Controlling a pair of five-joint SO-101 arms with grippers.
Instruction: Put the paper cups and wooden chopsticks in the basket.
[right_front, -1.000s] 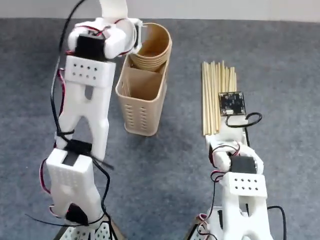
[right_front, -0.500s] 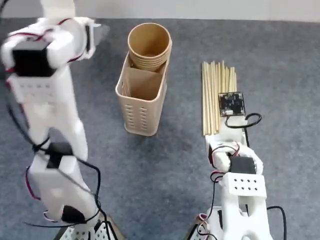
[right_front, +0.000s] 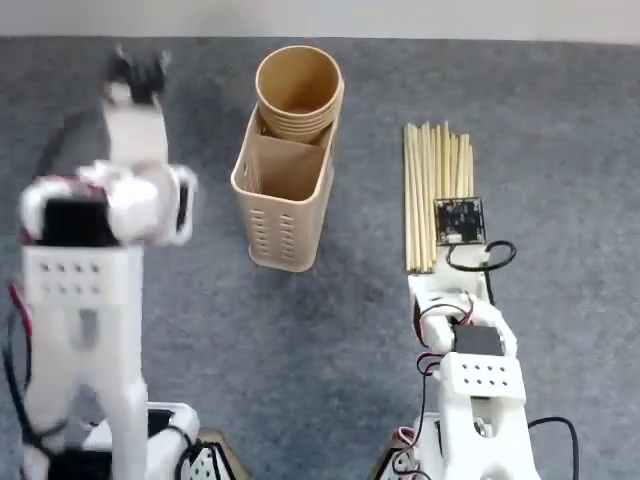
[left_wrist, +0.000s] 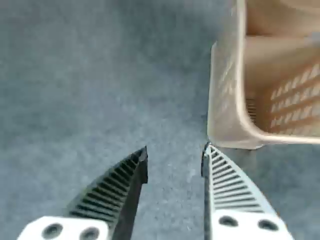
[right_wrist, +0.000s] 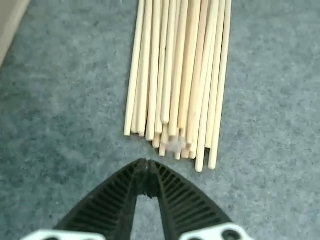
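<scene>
We see a surface (right_front: 560, 90) of grey, matt, felt-like cloth. The basket (right_front: 280, 235) looks like smooth tan plastic, the paper cups (right_front: 298, 88) inside it matt brown. Beside the basket, the chopsticks (right_front: 435, 165) are pale bare wood. The left tool (left_wrist: 175, 148) and right tool (right_wrist: 148, 163) are ribbed black plastic.

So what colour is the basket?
Light tan basket with rows of slots; best in the high view.
</scene>
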